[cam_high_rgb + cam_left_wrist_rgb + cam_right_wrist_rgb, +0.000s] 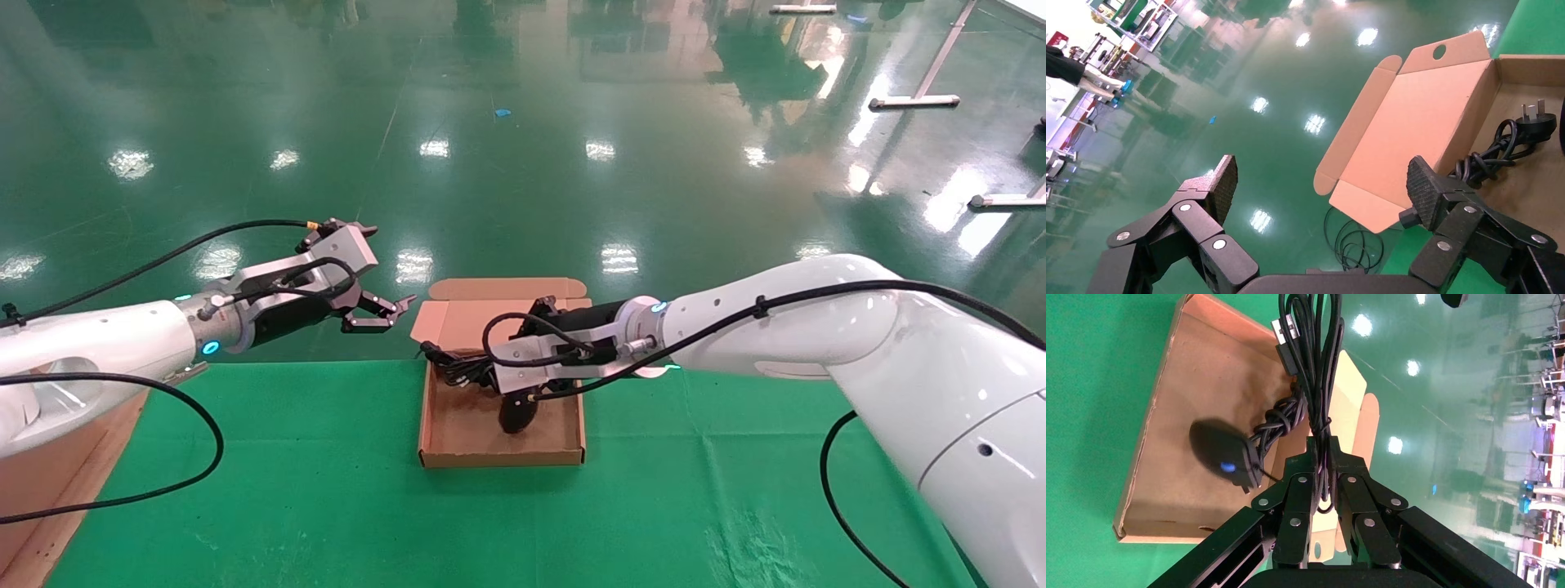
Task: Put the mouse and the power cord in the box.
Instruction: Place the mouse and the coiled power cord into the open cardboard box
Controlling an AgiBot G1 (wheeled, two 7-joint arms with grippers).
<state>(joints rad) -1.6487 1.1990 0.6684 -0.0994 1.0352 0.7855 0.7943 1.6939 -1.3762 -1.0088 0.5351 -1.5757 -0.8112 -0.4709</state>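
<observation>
cardboard is what we see first: the box (458, 433) lies open on the green bench (327, 490), close to its far edge, with its flap lid (458, 314) folded back past that edge. our right hand (523, 390) hangs over the box, its fingers (1300, 496) pinched tight on the thin black cable (1321, 386) of the mouse (1220, 454). the mouse dangles from that cable low over the box floor; whether it touches the cardboard, we cannot tell. the power cord (1502, 150) lies bundled inside the box at its far side, near the lid hinge, plug flat on the cardboard. our left hand (380, 314) hovers just left of the lid, beyond the bench's far edge, fingers (1220, 187) spread wide and gripping nothing.
</observation>
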